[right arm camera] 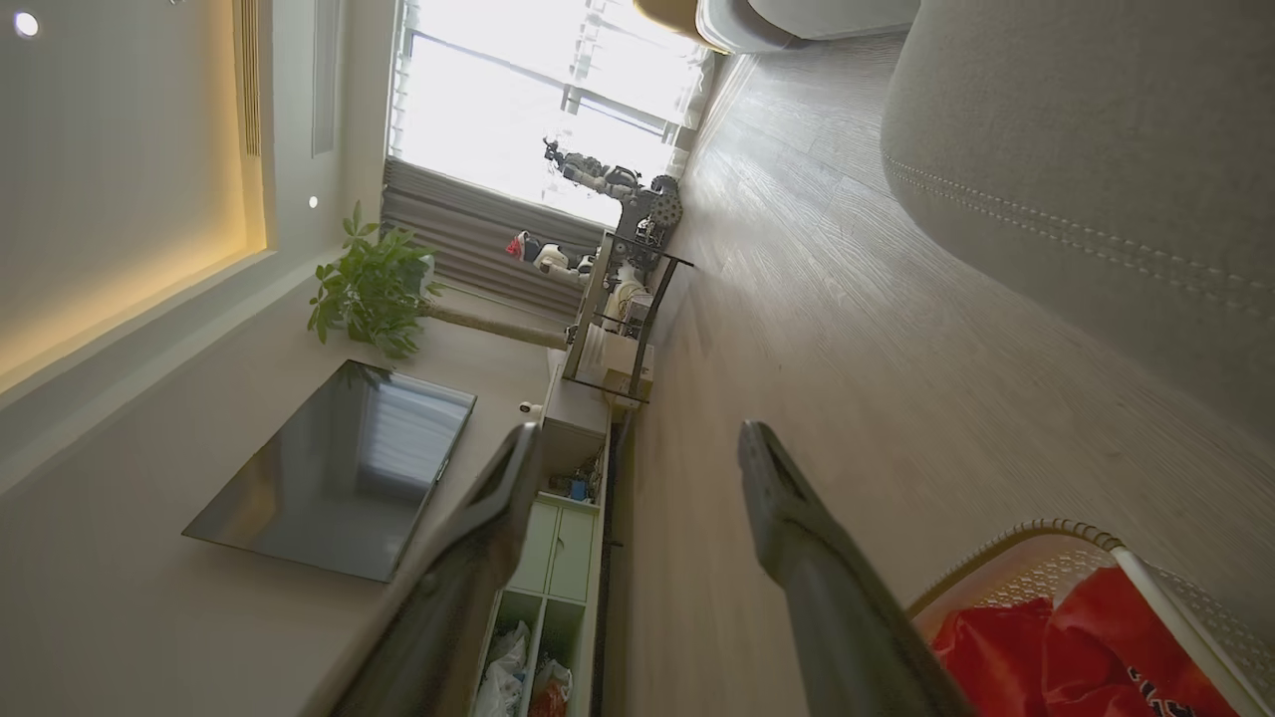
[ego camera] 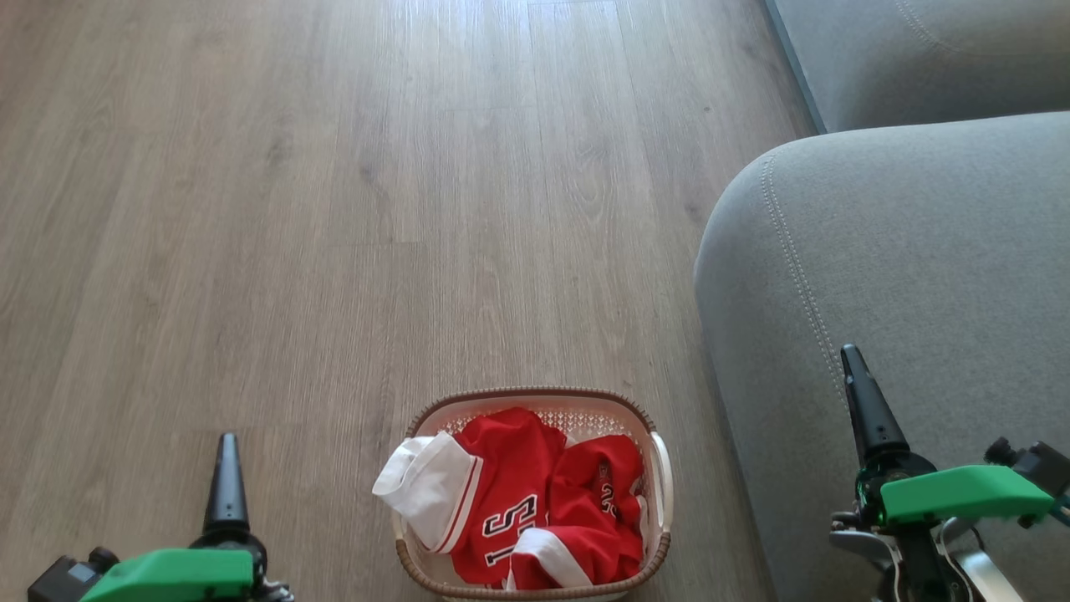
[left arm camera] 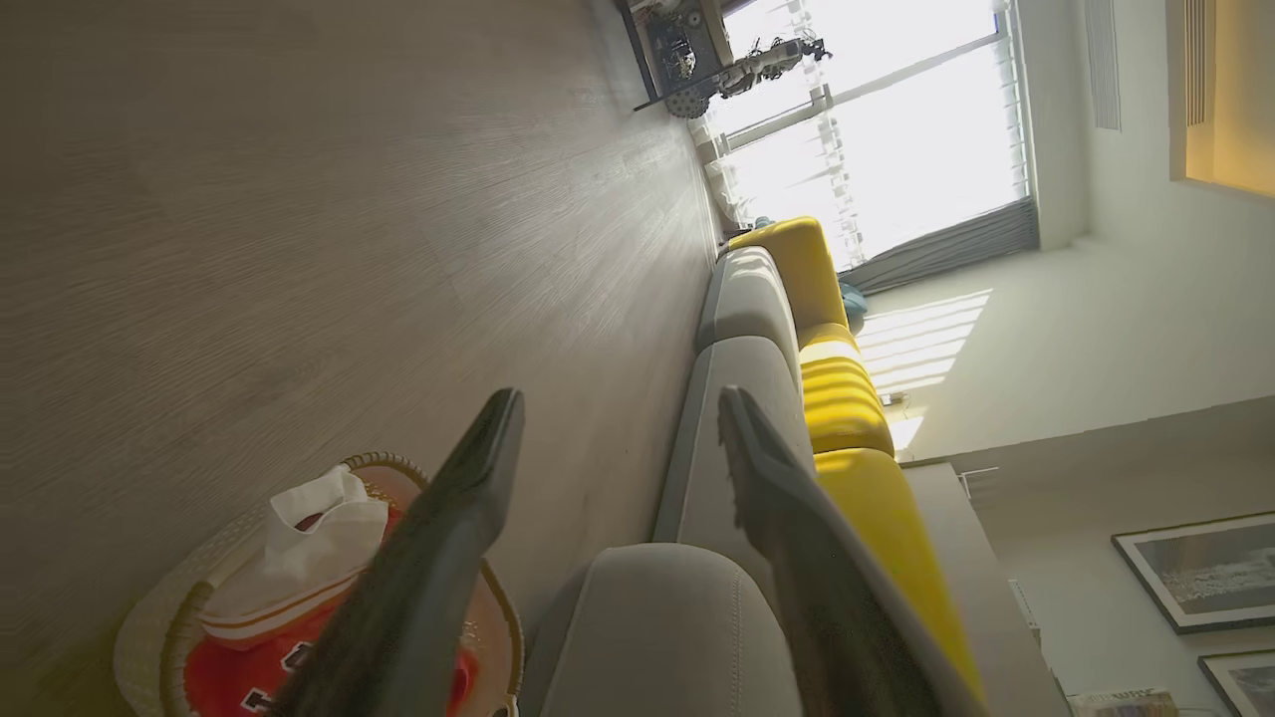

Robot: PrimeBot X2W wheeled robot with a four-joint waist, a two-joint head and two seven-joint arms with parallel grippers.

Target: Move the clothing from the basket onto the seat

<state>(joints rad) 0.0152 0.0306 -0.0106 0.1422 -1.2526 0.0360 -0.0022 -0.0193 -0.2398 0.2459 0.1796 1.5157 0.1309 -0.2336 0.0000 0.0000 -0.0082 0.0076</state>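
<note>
left claw (left arm camera: pixel 620 403) and right claw (right arm camera: pixel 637 433) both released, fingers spread, grasping nothing. between the two claws the basket (ego camera: pixel 535 393) sits on the floor (ego camera: pixel 334 209), red clothing (ego camera: pixel 535 502) heaped inside. the seat (ego camera: pixel 903 251) lies under the right claw, just beside the basket.

red clothing (ego camera: pixel 535 502) heaped in basket (ego camera: pixel 535 395)

— Where is the basket (ego camera: pixel 535 391)?
— On the floor (ego camera: pixel 334 209), between the two hands: to the right of the left hand (left arm camera: pixel 616 408), to the left of the right hand (right arm camera: pixel 637 443).
— And the clothing (ego camera: pixel 535 493)?
— In the basket, with one piece hanging over the rim toward the left hand.
— The seat (ego camera: pixel 903 276)?
— On the right hand's side, just beside the basket.
</note>
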